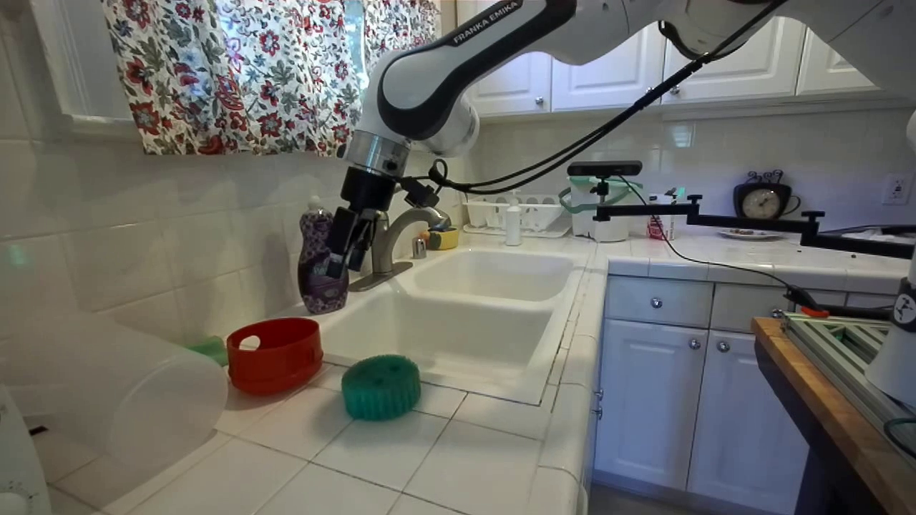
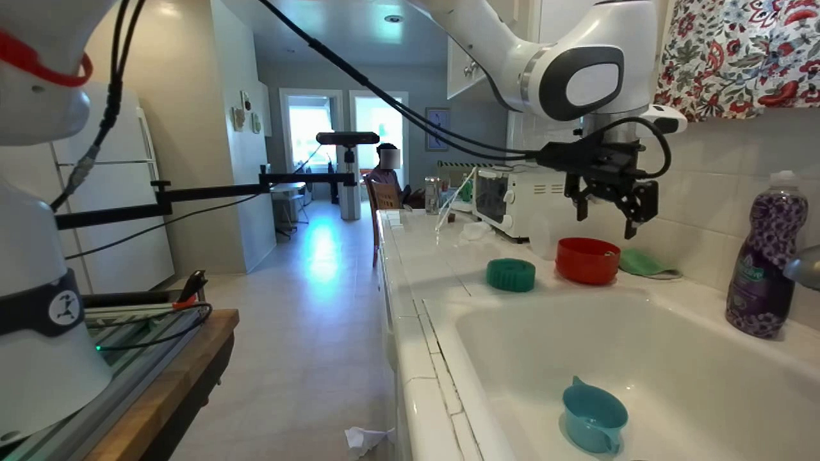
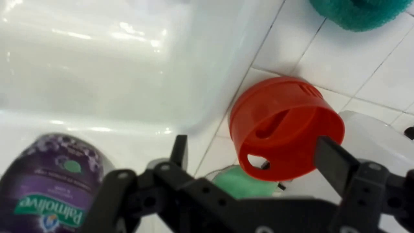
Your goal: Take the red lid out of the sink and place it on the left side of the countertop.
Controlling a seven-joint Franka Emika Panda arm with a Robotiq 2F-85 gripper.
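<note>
The red lid (image 1: pixel 274 357) stands on the white tiled countertop (image 1: pixel 386 458), just beyond the corner of the sink (image 1: pixel 458 322). Its open side faces up and its wall has an oval hole. It also shows in an exterior view (image 2: pixel 587 261) and in the wrist view (image 3: pixel 258 106). My gripper (image 1: pixel 345 265) is open and empty, above the sink's back edge near the lid. In the wrist view the fingers (image 3: pixel 251 142) are spread apart, and the right finger overlaps the lid's far rim in the picture. The other exterior picture shows the fingers (image 2: pixel 606 223) above the lid, apart from it.
A teal-green round object (image 1: pixel 381 387) sits near the lid. A purple soap bottle (image 1: pixel 322 261) and the grey faucet (image 1: pixel 390 247) stand behind the sink. A translucent container (image 1: pixel 136 386) and a green cloth (image 2: pixel 647 264) lie by the lid. A teal cup (image 2: pixel 594 416) is in the sink.
</note>
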